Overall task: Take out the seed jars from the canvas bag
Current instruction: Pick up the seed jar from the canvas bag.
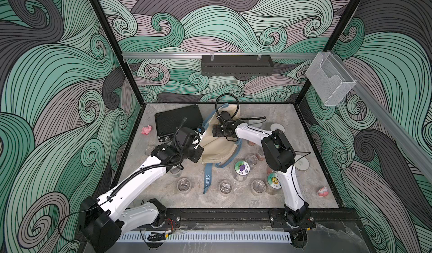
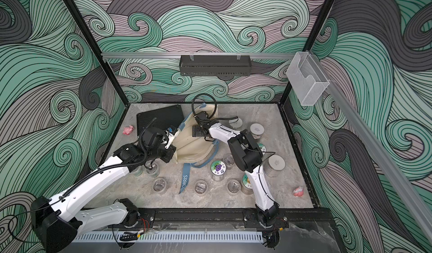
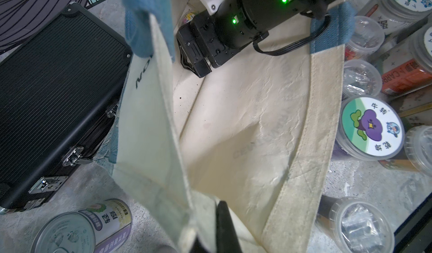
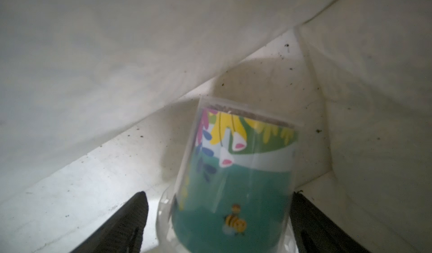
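seed jar [image 4: 233, 181], a clear plastic cylinder with a green paper label of yellow flowers and a bee, seems to lie on its side deep inside the cream canvas bag [image 4: 93, 53], straddled by the right claw [image 4: 218, 193]. that claw is released: its black fingers stand wide, one clear of the jar's wall and the other just beside it, and i cannot tell whether that one touches. the jar's far end points past the fingertips toward the bag's folded corner. the left claw [image 3: 205, 228] is clenched on the bag's upper rim, lifting the cloth like a tent over the right claw

i judge the step to be the grasp. push in a little so the pads meet the cylinder's middle, square across its round wall, then close gently, since smooth curved plastic will likely squirt forward if pinched near its end. the left claw should hold the mouth high so the limp, creased canvas does not drag on the jar

nearer me than the right claw, outside the bag, stand small clear jars [image 1: 183, 184] and a larger jar with a purple flower sticker [image 1: 242, 167] on the mottled grey table [image 1: 163, 200]. beside the left claw lies a flat black ribbed case [image 1: 178, 120]
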`<action>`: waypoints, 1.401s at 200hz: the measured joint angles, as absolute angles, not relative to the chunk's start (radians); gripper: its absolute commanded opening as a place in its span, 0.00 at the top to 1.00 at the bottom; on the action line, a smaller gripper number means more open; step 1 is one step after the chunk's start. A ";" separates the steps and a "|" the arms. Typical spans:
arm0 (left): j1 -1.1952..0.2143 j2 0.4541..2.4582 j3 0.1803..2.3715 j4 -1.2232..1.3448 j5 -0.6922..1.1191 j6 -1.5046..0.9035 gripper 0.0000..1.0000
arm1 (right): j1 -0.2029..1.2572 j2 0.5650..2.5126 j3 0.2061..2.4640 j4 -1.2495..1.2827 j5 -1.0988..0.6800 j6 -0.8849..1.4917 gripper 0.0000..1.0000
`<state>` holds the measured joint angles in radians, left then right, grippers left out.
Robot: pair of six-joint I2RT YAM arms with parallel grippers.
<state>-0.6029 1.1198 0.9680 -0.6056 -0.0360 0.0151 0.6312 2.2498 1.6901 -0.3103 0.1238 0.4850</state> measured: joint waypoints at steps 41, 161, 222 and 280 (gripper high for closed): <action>-0.599 1.114 0.965 -0.605 -0.033 0.014 1.00 | 0.629 2.262 1.694 -0.298 0.123 0.533 0.27; -0.566 1.107 0.968 -0.611 -0.007 -0.023 1.00 | 0.628 2.040 1.562 -0.239 -0.069 0.593 0.33; -0.523 1.148 1.039 -0.647 0.031 -0.092 1.00 | 0.623 1.843 1.462 -0.231 -0.255 0.652 0.33; -0.397 1.280 1.171 -0.702 0.083 -0.167 1.00 | 0.611 1.618 1.426 -0.266 -0.369 0.667 0.33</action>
<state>-0.3965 1.2804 1.1709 -0.7017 0.0830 -0.1665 0.6106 1.6176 1.4258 -0.2661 -0.3695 0.6674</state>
